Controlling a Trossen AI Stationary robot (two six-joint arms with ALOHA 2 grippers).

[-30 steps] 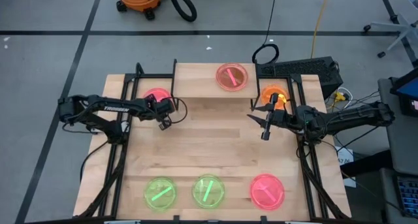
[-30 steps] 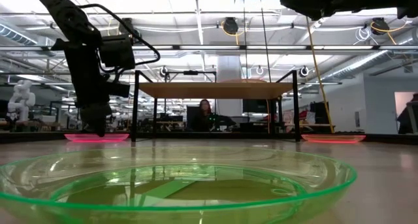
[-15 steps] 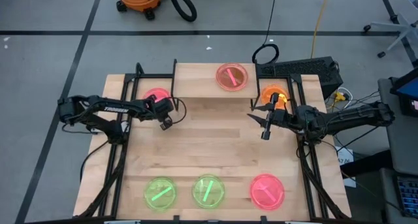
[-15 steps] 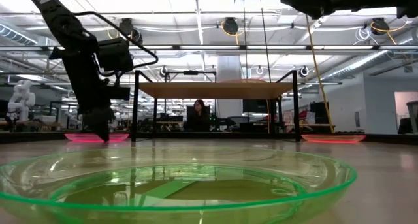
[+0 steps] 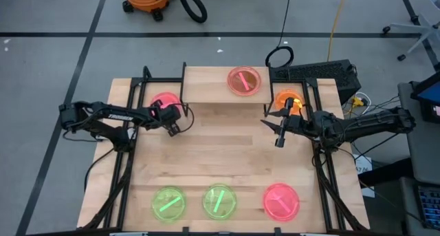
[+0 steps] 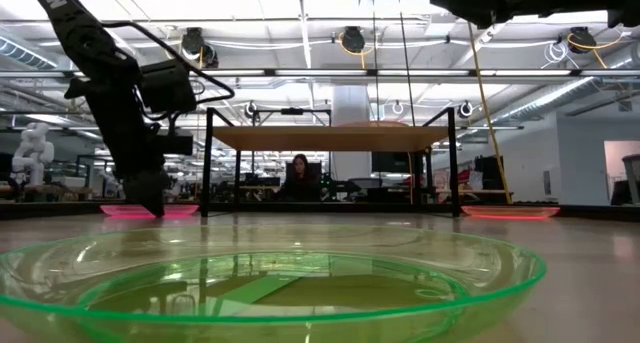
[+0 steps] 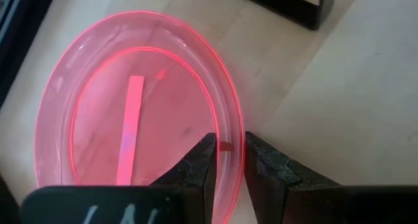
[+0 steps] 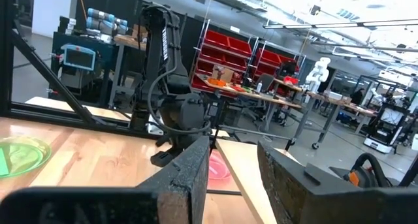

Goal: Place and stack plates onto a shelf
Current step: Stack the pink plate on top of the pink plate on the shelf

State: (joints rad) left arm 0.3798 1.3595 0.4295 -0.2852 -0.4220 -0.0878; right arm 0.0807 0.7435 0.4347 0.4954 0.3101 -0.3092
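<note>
Wooden tabletop (image 5: 206, 146), light grain, under a workshop with a concrete floor; contents as follows.

Left tool (image 7: 225, 160): lowered at the near rim of a pink plate (image 7: 134, 113). Its two fingers stand either side of the rim with a narrow gap, one inside the dish, one outside; not visibly pinched tight. The pink plate lies flat on the tabletop just beside the shelf's left legs.

Right tool (image 5: 278, 129): raised over the tabletop's right half, fingers parted, holding nothing. An orange plate (image 5: 289, 101) lies beside it, next to the shelf's right legs.

Shelf (image 5: 206, 84): light-wood board on black legs at the far middle. One pink plate with a streak (image 5: 244, 80) already rests on its right part; the left part is bare.

Near edge: two green plates (image 5: 168, 203) (image 5: 219, 201) and one pink plate (image 5: 281, 200), in a row, untouched.

Step in hand, as judged: grasping the pink plate by its rim. Next move calls for closing firmly on the thin, slippery edge, lifting clear of the tabletop, then carrying it up over the shelf board.
</note>
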